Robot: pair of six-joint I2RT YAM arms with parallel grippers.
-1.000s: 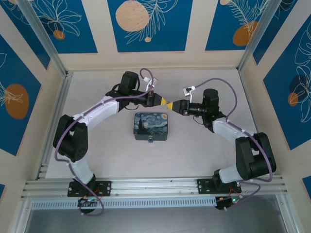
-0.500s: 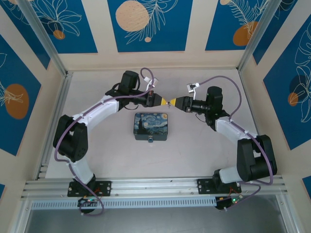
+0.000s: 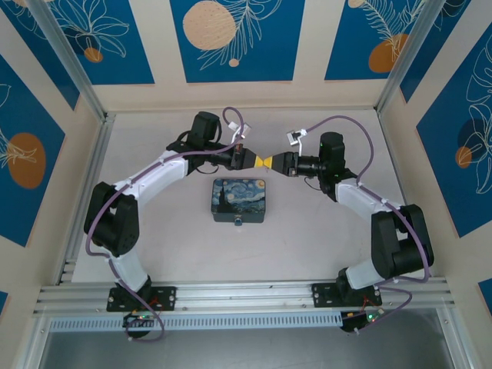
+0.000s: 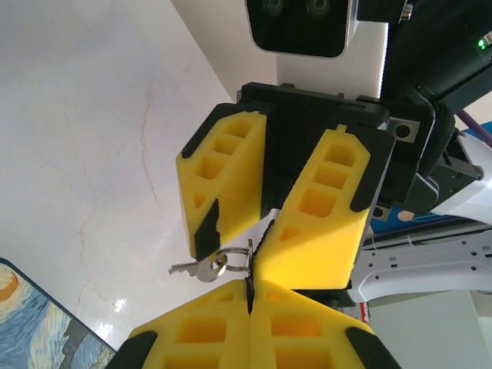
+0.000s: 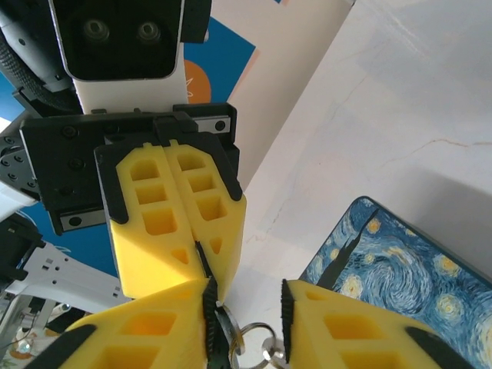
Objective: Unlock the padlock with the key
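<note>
My left gripper (image 3: 260, 161) is shut on the key (image 4: 249, 254), a thin metal sliver seen edge-on between its yellow pads. A ring (image 4: 231, 261) threaded through it carries a second small key (image 4: 192, 268) that hangs to the left. My right gripper (image 3: 270, 161) meets it tip to tip, jaws apart around the key's round head (image 5: 224, 332) and the ring (image 5: 257, 338). The head lies against the right gripper's left pad (image 5: 206, 315). The padlock (image 3: 239, 221) is a tiny bluish piece at the front edge of the painted tin (image 3: 239, 198), below both grippers.
The swirly blue-and-yellow tin (image 5: 407, 261) lies on the pale table just in front of the left gripper. Both arms arch in from the near corners. Patterned blue walls (image 3: 231, 34) close off the back and sides.
The right arm drew back slightly, then returned toward the left gripper. Its jaws have narrowed around the key's head and ring. The left arm and gripper have held still.
</note>
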